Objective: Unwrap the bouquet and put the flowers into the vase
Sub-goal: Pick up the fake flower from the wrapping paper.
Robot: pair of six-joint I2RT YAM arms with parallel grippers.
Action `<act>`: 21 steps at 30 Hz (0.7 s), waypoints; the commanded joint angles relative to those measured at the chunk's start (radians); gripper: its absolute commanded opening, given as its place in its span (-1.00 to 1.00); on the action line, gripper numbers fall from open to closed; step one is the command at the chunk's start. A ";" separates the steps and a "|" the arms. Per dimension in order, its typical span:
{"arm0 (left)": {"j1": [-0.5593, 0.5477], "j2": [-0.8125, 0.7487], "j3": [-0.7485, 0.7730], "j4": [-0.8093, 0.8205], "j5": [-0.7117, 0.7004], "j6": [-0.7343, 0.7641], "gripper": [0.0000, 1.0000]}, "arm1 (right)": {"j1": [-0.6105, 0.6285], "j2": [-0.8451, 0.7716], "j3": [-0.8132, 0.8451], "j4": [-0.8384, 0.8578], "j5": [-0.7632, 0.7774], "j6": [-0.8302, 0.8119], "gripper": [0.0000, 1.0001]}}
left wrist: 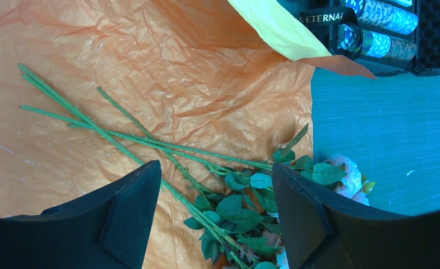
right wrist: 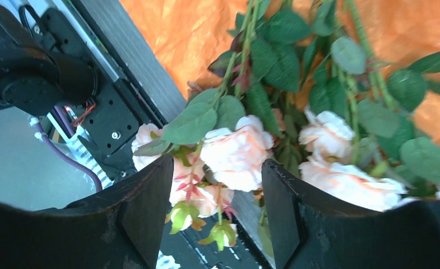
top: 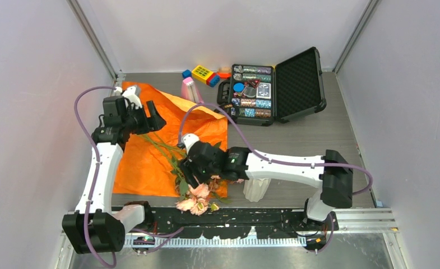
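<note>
The orange wrapping paper (top: 139, 162) lies spread flat on the table. The flowers (top: 198, 199) lie loose across it, green stems (left wrist: 150, 143) pointing to the far left and peach and pink blooms (right wrist: 237, 151) hanging over the near edge. My left gripper (top: 156, 119) hovers open above the stem ends, and its wrist view shows the stems running between its wide-apart jaws (left wrist: 216, 168). My right gripper (top: 190, 171) is open just over the leaves and blooms, which fill the gap between its jaws (right wrist: 217, 162). The white ribbed vase (top: 256, 189) stands near the front, partly hidden under the right arm.
An open black case (top: 273, 84) with small packets sits at the back. Beside it stand a pink object (top: 189, 88) and yellow and blue blocks (top: 202, 74). A folded-up corner of paper (left wrist: 279, 28) reaches toward the case. The black mounting rail (top: 234, 218) runs along the near edge.
</note>
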 commanded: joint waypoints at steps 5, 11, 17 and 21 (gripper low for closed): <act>0.001 -0.031 -0.001 0.005 -0.024 0.022 0.50 | 0.100 0.032 -0.047 0.087 0.105 0.138 0.29; 0.001 -0.029 -0.008 0.006 -0.040 0.025 0.51 | 0.121 0.008 -0.115 0.072 0.099 0.147 0.29; 0.001 -0.019 -0.006 0.008 -0.014 0.021 0.51 | 0.120 -0.008 -0.151 0.058 0.107 0.139 0.32; 0.000 -0.019 -0.009 0.010 -0.011 0.019 0.52 | 0.121 0.024 -0.118 0.062 0.126 0.133 0.35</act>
